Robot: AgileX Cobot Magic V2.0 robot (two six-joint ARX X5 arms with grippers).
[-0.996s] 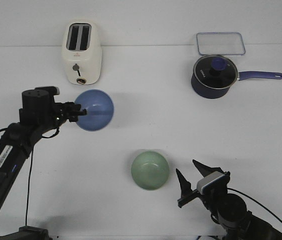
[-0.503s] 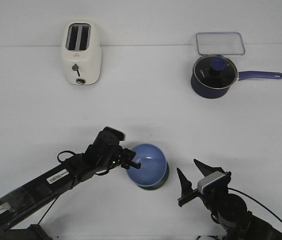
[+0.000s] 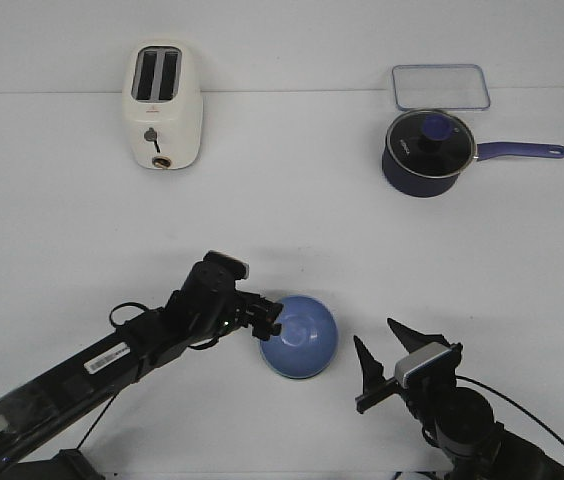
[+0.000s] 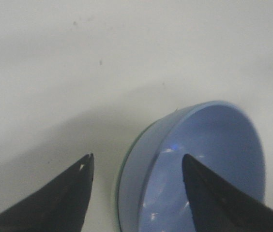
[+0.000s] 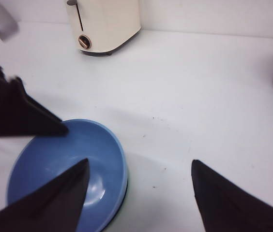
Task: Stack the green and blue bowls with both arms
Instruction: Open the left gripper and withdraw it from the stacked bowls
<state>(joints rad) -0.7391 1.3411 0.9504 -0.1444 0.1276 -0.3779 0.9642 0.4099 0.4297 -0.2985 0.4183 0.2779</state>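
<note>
The periwinkle blue bowl (image 3: 300, 335) sits nested in the sage green bowl, of which only a thin edge shows beneath it (image 3: 298, 378). My left gripper (image 3: 270, 320) is open at the blue bowl's left rim, with one finger outside and one inside, and gaps show on both sides. In the left wrist view the gripper (image 4: 136, 159) straddles the blue bowl (image 4: 209, 154), and a green sliver (image 4: 126, 166) shows under it. My right gripper (image 3: 374, 335) is open and empty just right of the bowls. In the right wrist view that gripper (image 5: 140, 163) is beside the blue bowl (image 5: 64, 169).
A cream toaster (image 3: 163, 106) stands at the back left. A dark navy saucepan with a glass lid (image 3: 428, 152) and a clear rectangular container (image 3: 441, 87) are at the back right. The left arm lies across the table's front left.
My left arm carried the blue bowl from the back left to the green bowl, lowered it in, and opened its jaws. The right arm has not moved.
</note>
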